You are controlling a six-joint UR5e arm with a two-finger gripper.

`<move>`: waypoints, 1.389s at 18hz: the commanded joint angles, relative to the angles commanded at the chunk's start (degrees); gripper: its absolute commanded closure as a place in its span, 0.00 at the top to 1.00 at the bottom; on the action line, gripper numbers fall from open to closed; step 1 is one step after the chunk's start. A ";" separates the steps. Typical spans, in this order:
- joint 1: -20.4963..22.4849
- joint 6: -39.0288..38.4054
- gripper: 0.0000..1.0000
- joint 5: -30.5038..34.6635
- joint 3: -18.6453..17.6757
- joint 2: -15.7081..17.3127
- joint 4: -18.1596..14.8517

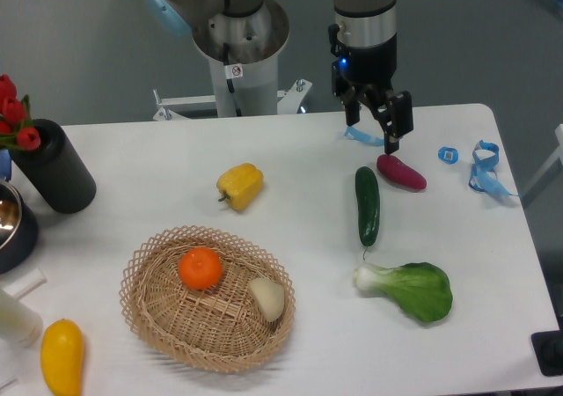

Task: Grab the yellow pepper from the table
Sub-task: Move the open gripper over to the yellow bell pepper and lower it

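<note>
The yellow pepper (240, 186) lies on its side on the white table (308, 264), left of centre, above the wicker basket. It is blocky and lobed, with a short stem pointing down-left. My gripper (374, 123) hangs over the far right part of the table, well to the right of the pepper, high above the tabletop. Its fingers are apart and nothing is between them.
A wicker basket (158, 321) holds an orange (201, 267) and a pale piece. A cucumber (368, 205) and bok choy (412, 289) lie on the right. A smooth oval yellow fruit (62, 356) is at the front left. A black cylinder (54, 167) with red flowers stands at left. Blue ribbon lies at far right.
</note>
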 joint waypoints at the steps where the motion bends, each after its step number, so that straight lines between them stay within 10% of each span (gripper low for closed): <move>1: -0.09 0.00 1.00 0.00 -0.44 0.09 0.17; 12: -0.26 -1.05 1.00 -0.17 -4.74 0.70 0.26; 25: -7.56 -22.14 1.00 -2.63 -13.53 0.18 0.53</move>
